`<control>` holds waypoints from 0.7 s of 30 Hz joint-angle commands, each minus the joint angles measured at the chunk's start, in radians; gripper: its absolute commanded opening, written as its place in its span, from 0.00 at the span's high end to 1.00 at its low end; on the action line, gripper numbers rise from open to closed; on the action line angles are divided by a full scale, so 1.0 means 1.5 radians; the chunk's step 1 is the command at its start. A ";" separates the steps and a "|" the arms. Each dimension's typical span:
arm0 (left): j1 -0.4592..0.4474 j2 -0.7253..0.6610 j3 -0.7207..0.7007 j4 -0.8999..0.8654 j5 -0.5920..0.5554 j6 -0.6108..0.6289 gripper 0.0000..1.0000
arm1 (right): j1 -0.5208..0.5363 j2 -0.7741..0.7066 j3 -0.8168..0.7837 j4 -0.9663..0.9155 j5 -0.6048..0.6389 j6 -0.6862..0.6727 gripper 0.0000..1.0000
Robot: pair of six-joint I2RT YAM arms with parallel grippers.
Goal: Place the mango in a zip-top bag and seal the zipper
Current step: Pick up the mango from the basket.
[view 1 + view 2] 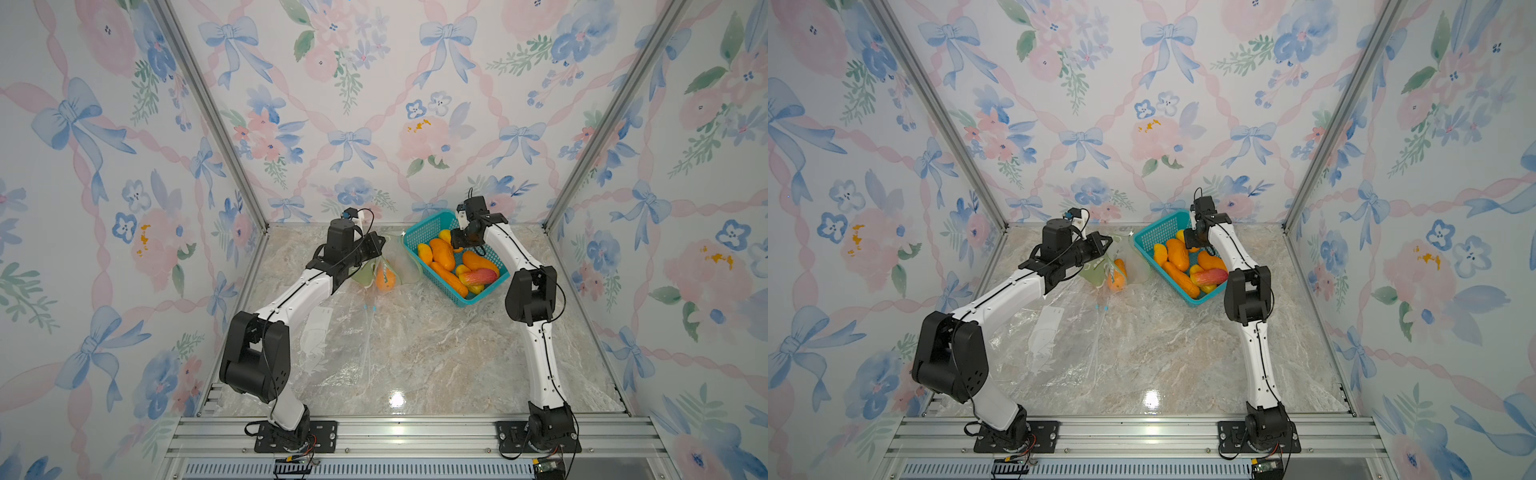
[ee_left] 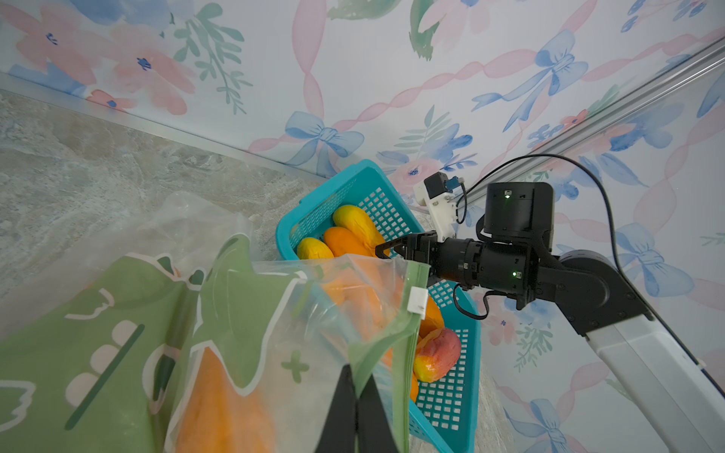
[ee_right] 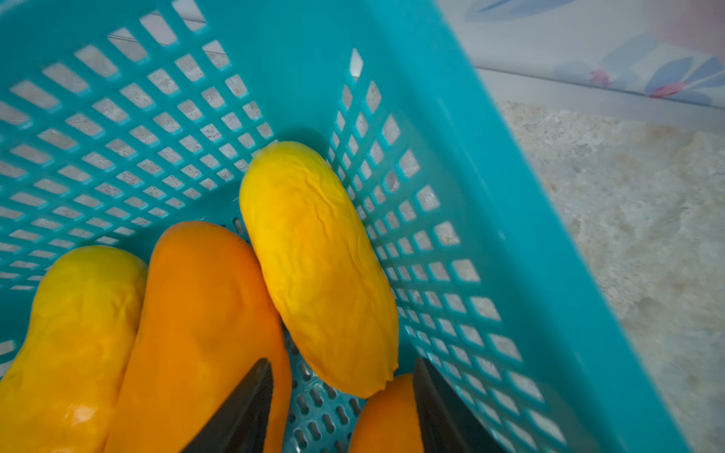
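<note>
While the left gripper (image 2: 357,382) pinches the green zipper edge of the zip-top bag (image 2: 243,313), jaws closed tight on the plastic, the right gripper (image 3: 342,364) hangs inside the teal basket (image 3: 451,117) with its jaws apart, holding nothing. And look, one orange mango (image 1: 384,280) already lies inside the bag, just left of centre in both top views, on the marble tabletop (image 1: 415,353). The bag's mouth looks open toward the basket, with the white slider (image 2: 418,300) at one end of the zipper. Over in the basket, right of centre near the back wall, it's a crowd. A wrinkled yellow mango (image 3: 314,266) leans on the mesh wall, with a smooth orange mango (image 3: 196,313) touching it. Between the spread fingers the tip of another orange fruit (image 3: 386,415) shows; whether a finger touches it, I cannot tell. A red-and-yellow mango (image 1: 480,276) rests at the basket's near end. Spare clear bags (image 1: 332,345) lie flat, lower left of centre.
</note>
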 commanded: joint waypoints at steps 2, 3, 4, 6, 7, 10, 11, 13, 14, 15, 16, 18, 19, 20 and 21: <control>-0.003 -0.024 -0.009 0.018 0.009 0.009 1.00 | -0.004 0.037 0.034 0.023 -0.002 -0.005 0.39; -0.002 -0.024 -0.009 0.018 0.011 0.008 1.00 | -0.004 0.044 0.041 0.024 -0.002 -0.005 0.39; -0.003 -0.024 -0.009 0.018 0.013 0.008 1.00 | -0.004 0.050 0.047 0.026 -0.002 -0.006 0.39; -0.003 -0.025 -0.010 0.018 0.013 0.008 1.00 | -0.004 0.063 0.060 0.028 -0.002 -0.007 0.39; -0.003 -0.025 -0.011 0.018 0.012 0.007 1.00 | -0.004 0.069 0.067 0.028 -0.002 -0.007 0.38; -0.003 -0.026 -0.011 0.018 0.012 0.004 1.00 | -0.005 0.084 0.088 0.022 0.001 -0.005 0.36; -0.003 -0.026 -0.011 0.018 0.012 0.004 1.00 | -0.006 0.085 0.089 0.024 0.001 -0.005 0.36; -0.003 -0.026 -0.011 0.018 0.012 0.003 1.00 | -0.007 0.086 0.090 0.024 -0.002 -0.004 0.35; -0.003 -0.026 -0.011 0.018 0.012 0.002 1.00 | -0.008 0.086 0.091 0.022 -0.002 -0.003 0.34; -0.003 -0.026 -0.011 0.018 0.011 0.002 1.00 | -0.008 0.085 0.091 0.019 -0.002 -0.003 0.34; -0.004 -0.026 -0.011 0.018 0.011 0.001 1.00 | -0.008 0.085 0.093 0.014 -0.002 -0.003 0.34; -0.003 -0.026 -0.012 0.018 0.010 0.000 1.00 | -0.009 0.084 0.095 0.001 -0.004 -0.004 0.34; -0.004 -0.026 -0.012 0.017 0.010 -0.001 1.00 | -0.009 0.083 0.096 -0.007 -0.006 -0.007 0.34; -0.004 -0.026 -0.013 0.018 0.011 -0.002 1.00 | -0.009 0.081 0.096 -0.014 -0.013 -0.012 0.37; -0.004 -0.026 -0.014 0.018 0.011 -0.002 1.00 | -0.009 0.080 0.095 -0.022 -0.022 -0.019 0.39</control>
